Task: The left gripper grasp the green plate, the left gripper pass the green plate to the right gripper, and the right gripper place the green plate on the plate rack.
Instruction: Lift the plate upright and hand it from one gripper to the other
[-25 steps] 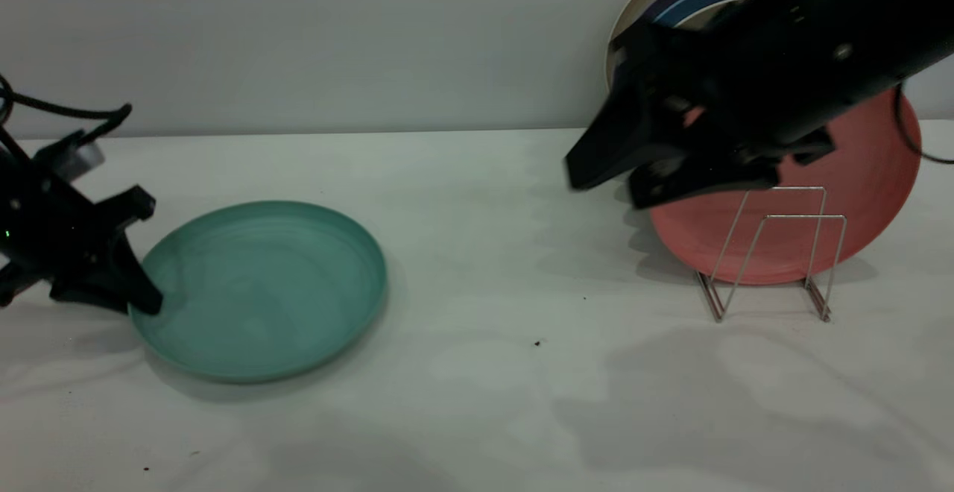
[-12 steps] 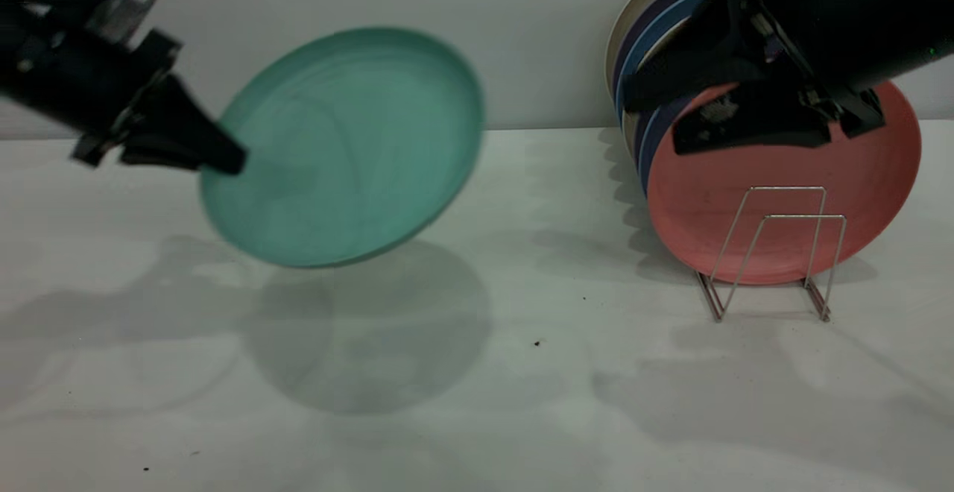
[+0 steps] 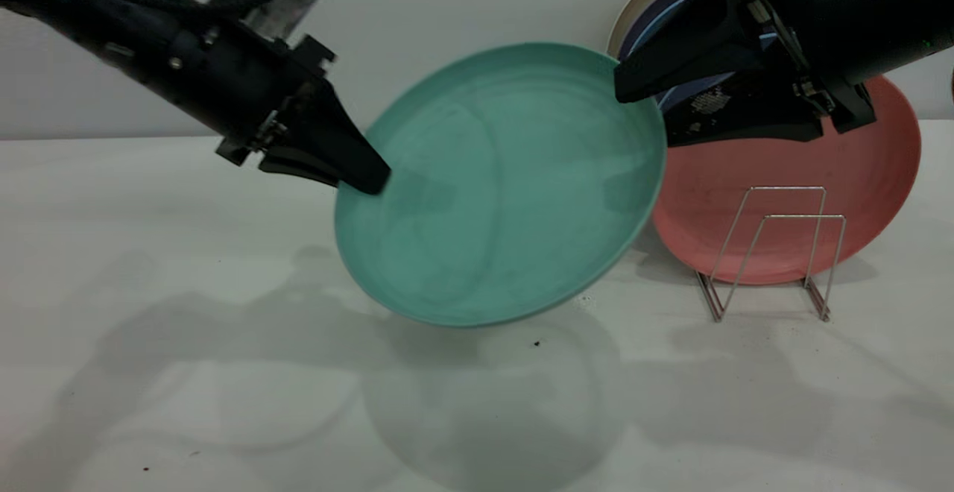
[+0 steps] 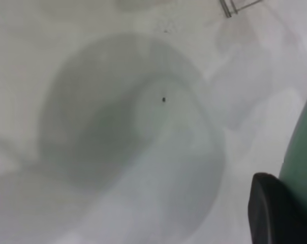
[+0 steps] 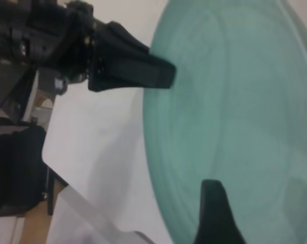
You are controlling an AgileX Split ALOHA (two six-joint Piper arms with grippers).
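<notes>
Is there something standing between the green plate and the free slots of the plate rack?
Nothing visible blocks it. The green plate hangs in the left hand, tilted. The plate rack has open front loops, and the pink plate stands behind them. The right hand is open at the plate's rim.

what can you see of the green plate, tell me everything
The green plate is round, teal-green and matte, with a low raised rim and faint concentric rings on its face. It hangs in the air above the white table, steeply tilted with its face toward the exterior camera, casting a round shadow below. The left tool is shut on its left edge. The right tool is open at its upper right edge, one finger in front of the rim. It partly covers the salmon-pink plate standing behind.
</notes>
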